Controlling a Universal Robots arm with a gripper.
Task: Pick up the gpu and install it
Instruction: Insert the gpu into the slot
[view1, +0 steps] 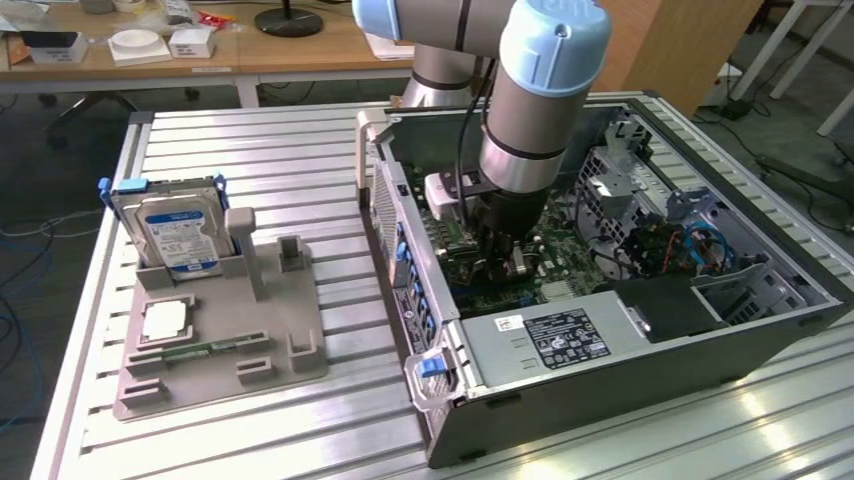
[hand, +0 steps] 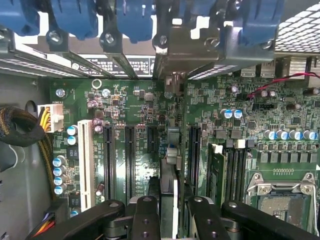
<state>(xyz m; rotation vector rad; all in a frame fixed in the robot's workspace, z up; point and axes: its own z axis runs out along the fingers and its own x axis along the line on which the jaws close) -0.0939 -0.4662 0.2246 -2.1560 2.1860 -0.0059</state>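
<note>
My gripper (view1: 513, 262) reaches down into the open computer case (view1: 641, 350), low over the green motherboard (hand: 125, 100). In the wrist view the black fingers (hand: 145, 212) are shut on the gpu (hand: 170, 165), which shows edge-on as a thin dark card running between them. The card stands upright over the board, in line with a long black expansion slot (hand: 194, 150) beside it. Its silver bracket end (hand: 175, 52) sits at the rear slot openings under the blue latches (hand: 135, 20). Whether the card's edge touches the slot is hidden.
Memory sticks (hand: 216, 170) and the CPU socket (hand: 280, 200) lie beside the card. The power supply (view1: 554, 335) fills the case's near corner. Outside, a grey fixture (view1: 220, 340) holds a hard drive (view1: 167, 225), a CPU chip (view1: 164, 320) and a green memory stick (view1: 200, 352).
</note>
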